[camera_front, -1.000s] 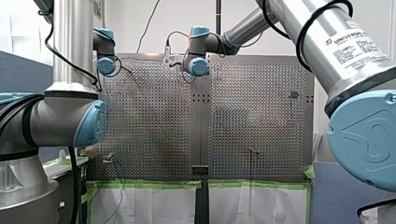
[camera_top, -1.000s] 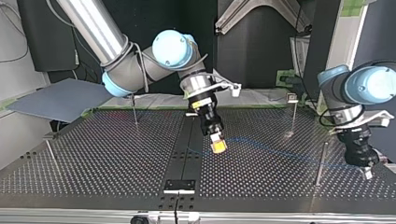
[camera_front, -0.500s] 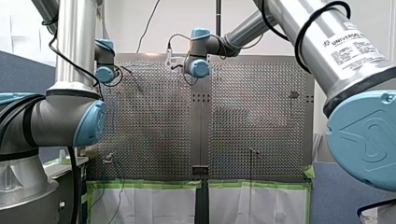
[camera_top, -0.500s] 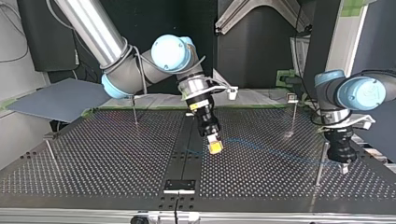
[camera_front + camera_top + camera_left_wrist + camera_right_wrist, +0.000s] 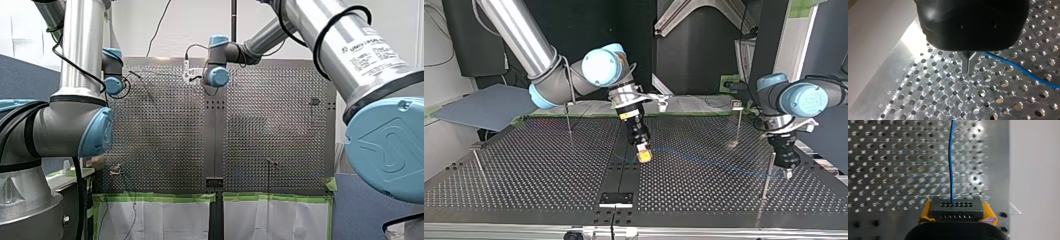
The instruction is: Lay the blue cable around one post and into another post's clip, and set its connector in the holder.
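Observation:
In the right wrist view my right gripper (image 5: 957, 206) is shut on a black connector (image 5: 956, 212), held between yellow pads (image 5: 925, 211). The blue cable (image 5: 950, 162) leaves the connector and runs ahead over the perforated plate. In the top view this gripper (image 5: 642, 154) hangs just above the table's dark centre strip. The cable (image 5: 709, 161) sags from it toward my left gripper (image 5: 787, 172). In the left wrist view my left gripper (image 5: 968, 72) has its metal fingers pressed together. The cable (image 5: 1020, 70) comes out beside them, close over the plate.
A thin post (image 5: 767, 175) stands right beside my left gripper. A second post with a clip top (image 5: 738, 120) is behind it, and others (image 5: 568, 117) stand at the top view's left. The black holder (image 5: 616, 198) sits at the near edge on the centre strip.
My right gripper has carried the connector toward the top view's left. My left gripper has moved left and away from the near edge, up beside the thin post.

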Motion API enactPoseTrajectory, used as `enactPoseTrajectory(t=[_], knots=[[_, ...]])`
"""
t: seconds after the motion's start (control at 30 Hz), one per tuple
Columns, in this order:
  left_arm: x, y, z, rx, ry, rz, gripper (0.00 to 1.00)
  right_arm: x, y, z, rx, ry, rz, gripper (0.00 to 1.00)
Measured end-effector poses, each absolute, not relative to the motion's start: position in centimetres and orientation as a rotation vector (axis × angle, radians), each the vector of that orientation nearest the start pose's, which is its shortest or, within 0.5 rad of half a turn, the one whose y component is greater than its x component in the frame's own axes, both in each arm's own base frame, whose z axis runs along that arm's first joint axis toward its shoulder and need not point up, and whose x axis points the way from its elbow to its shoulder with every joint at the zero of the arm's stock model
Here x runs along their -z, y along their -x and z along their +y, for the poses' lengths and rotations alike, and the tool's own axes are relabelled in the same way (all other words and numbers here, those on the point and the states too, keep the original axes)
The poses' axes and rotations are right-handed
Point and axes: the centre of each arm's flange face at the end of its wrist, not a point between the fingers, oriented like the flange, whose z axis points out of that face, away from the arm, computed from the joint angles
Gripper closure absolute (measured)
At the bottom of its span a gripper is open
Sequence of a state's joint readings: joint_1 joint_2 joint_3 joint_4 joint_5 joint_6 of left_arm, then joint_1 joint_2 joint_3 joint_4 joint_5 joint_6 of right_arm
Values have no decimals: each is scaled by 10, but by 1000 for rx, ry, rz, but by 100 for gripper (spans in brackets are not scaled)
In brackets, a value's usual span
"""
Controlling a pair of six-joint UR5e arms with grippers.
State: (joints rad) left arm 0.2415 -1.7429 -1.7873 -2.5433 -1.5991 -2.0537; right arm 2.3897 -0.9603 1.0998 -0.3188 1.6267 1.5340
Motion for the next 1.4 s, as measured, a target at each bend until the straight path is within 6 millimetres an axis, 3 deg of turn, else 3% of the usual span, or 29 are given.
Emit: enactPoseTrajectory(t=[0.07,0.13,0.17,0.2,0.27,0.3,0.33,0.37,0.4,0.43,0.93,1.4], knots=[[-354,-569,4,184,490,1265,89,-370,-633,-419,-1840,-1576,-651,99],[-352,-569,2,194,478,1262,89,-365,-633,-420,-1831,-1584,-656,99],[-351,-568,1,203,470,1259,69,-362,-632,-420,-1825,-1589,-660,99],[-350,-568,1,209,466,1256,69,-360,-632,-421,-1820,-1591,-663,99],[-348,-568,-1,225,461,1248,42,-354,-630,-421,-1809,-1600,-671,99],[-348,-568,-1,230,461,1246,42,-352,-629,-421,-1803,-1603,-675,99],[-347,-568,-2,234,461,1244,25,-349,-628,-422,-1797,-1607,-679,99],[-347,-568,-2,239,460,1242,14,-345,-627,-422,-1789,-1612,-685,99],[-346,-567,-2,241,461,1242,14,-342,-625,-422,-1782,-1615,-689,99],[-346,-567,-2,242,462,1241,0,-339,-624,-423,-1776,-1618,-694,99],[-342,-577,-1,286,482,1238,0,-275,-585,-434,-1652,-1657,-788,99],[-325,-592,-3,308,482,1299,0,-217,-533,-451,-1524,-1660,-895,99]])
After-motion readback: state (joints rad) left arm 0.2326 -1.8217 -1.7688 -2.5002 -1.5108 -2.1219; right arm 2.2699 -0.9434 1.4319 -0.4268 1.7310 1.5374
